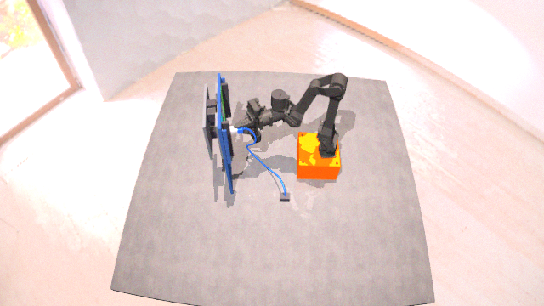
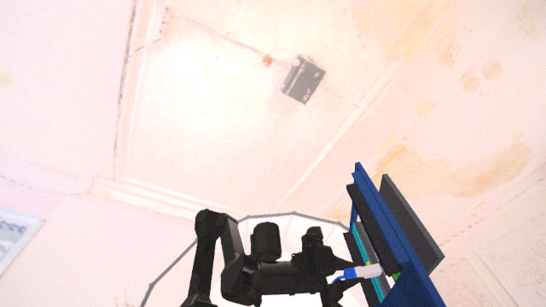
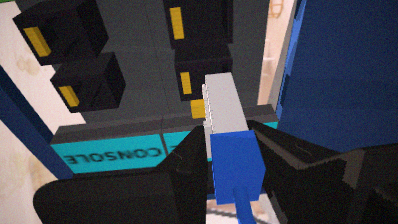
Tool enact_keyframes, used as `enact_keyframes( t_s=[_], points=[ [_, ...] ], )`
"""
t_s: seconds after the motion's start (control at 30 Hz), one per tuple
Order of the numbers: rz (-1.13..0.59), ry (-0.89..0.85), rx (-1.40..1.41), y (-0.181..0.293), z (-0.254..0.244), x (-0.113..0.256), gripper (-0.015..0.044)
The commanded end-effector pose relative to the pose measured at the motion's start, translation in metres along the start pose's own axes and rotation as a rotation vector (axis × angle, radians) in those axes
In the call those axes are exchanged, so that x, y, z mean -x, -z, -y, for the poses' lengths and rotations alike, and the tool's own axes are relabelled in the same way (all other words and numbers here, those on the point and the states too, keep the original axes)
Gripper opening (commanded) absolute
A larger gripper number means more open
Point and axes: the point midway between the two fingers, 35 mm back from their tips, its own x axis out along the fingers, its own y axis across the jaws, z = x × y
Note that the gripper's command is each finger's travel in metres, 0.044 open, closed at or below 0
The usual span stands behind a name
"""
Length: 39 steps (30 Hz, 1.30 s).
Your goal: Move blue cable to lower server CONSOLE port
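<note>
My gripper point(image 1: 239, 127) point(image 2: 356, 273) point(image 3: 224, 130) is shut on the plug point(image 2: 368, 271) point(image 3: 225, 102), which has a pale body and a blue rear end. The blue cable point(image 1: 269, 167) point(image 3: 244, 210) trails from it. The plug's pale front stands out ahead of the fingertips, before a grey server face point(image 3: 142, 65) with black ports. In the wrist view, one black port point(image 3: 185, 82) with a yellow strip is partly behind the plug's tip. A teal strip point(image 3: 115, 156) point(image 2: 360, 239) bears an upside-down CONSOLE label. Whether the tip touches or enters a port cannot be told.
A blue rack frame point(image 1: 219, 99) point(image 2: 384, 209) holds the servers upright, with a grey panel point(image 1: 206, 127) point(image 2: 409, 222) behind it. The cable's far end meets a small dark block point(image 1: 284, 197) on the table point(image 1: 272, 255). The arm stands on an orange box point(image 1: 318, 172).
</note>
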Motion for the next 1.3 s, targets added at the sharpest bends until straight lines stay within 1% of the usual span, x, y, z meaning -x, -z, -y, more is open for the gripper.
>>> enact_keyframes(
  t_s=[0.0, 0.77, 1.27],
  points=[
    [0.005, -0.005, 0.002, -0.001, -0.002, -0.003, 0.0000],
    [0.005, -0.007, 0.002, -0.002, -0.002, -0.014, 0.0000],
    [0.005, -0.007, 0.003, -0.002, -0.002, -0.014, 0.0000]
  ],
)
